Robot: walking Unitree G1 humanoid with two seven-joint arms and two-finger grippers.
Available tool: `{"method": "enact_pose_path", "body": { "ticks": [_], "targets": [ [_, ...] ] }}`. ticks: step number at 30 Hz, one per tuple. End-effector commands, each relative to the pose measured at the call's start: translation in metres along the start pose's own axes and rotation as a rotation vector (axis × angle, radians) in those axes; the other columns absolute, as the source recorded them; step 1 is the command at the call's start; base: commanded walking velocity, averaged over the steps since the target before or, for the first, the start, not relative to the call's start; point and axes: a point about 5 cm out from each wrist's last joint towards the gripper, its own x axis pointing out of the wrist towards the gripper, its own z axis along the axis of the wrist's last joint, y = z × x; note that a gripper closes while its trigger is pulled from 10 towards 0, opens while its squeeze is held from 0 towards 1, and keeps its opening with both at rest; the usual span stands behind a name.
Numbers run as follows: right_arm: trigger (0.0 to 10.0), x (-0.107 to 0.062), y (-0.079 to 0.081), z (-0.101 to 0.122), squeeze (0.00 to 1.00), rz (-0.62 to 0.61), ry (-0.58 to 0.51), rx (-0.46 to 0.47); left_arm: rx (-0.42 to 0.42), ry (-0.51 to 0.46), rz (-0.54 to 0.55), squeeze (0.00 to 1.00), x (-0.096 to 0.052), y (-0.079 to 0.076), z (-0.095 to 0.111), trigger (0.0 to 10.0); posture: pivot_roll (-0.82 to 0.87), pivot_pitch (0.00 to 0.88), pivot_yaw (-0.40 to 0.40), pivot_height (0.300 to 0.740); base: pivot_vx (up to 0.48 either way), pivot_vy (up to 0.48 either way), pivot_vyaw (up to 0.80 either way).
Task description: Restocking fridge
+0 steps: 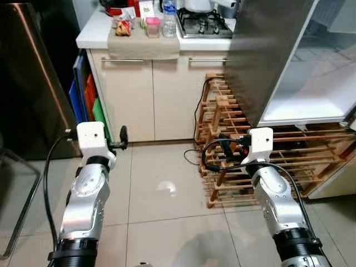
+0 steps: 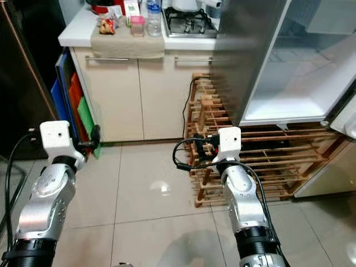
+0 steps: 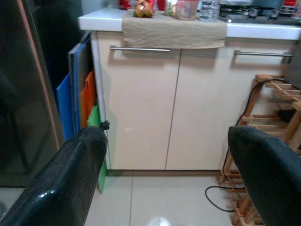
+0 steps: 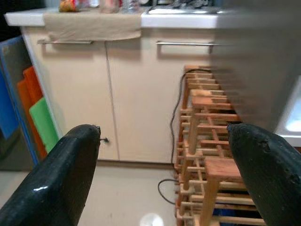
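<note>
While both arms are raised over the pale tiled floor (image 1: 167,222), you have the left hand (image 3: 164,188) released, its black fingers (image 3: 66,179) spread wide with nothing between them, and the right hand (image 4: 160,183) released and bare in the same way. Far ahead stands a white bench (image 1: 92,38) over cream cabinet doors (image 1: 153,97) with long metal handles (image 1: 130,60). A beige cloth (image 1: 142,44) hangs over the bench's front edge. On it sit a snack packet (image 1: 123,26), a small pink-lidded container (image 1: 153,26) and a clear water bottle (image 1: 169,19), all close together. Just right of them is a gas hob (image 1: 204,23).

At your far right, the fridge (image 1: 267,55) stands with its grey side toward you and its door (image 1: 339,172) swung open; the white shelf (image 1: 317,92) inside looks bare. Beneath and in front of it a wooden slatted rack (image 1: 228,122) stands on the floor, and the right hand hangs just near of that rack. A black cable (image 1: 197,119) runs down the cabinet front beside the rack to the floor.

On the left, blue, orange and green boards (image 1: 89,103) lean upright in the gap between the cabinet and a tall dark appliance (image 1: 28,78). The left hand hangs near them.
</note>
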Motion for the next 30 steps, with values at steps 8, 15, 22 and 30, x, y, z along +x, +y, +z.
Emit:
{"method": "enact_pose_path", "body": {
  "ticks": [8,15,22,30],
  "targets": [
    [10.0,0.006,0.004,0.005,0.0,-0.032,-0.042,-0.017,0.052,-0.072,-0.09,0.0,0.016,-0.011,0.024,10.0,-0.04,0.0,0.059,0.74,0.475,0.0,0.32],
    [10.0,0.007,0.009,0.006,0.0,-0.029,-0.049,-0.025,0.031,-0.09,-0.082,0.0,0.024,-0.012,0.032,10.0,-0.05,0.0,0.049,0.74,0.48,0.0,0.0],
    [10.0,0.008,0.005,0.01,1.0,-0.055,-0.073,-0.052,-0.011,-0.097,-0.072,0.0,0.028,-0.017,0.033,10.0,-0.05,0.0,0.039,0.74,0.48,0.0,0.0],
    [10.0,0.013,0.012,0.023,1.0,-0.025,-0.127,-0.032,-0.039,-0.094,-0.019,1.0,0.031,-0.011,0.035,10.0,-0.06,0.0,0.043,0.74,0.48,0.0,0.0]
  ]
}}
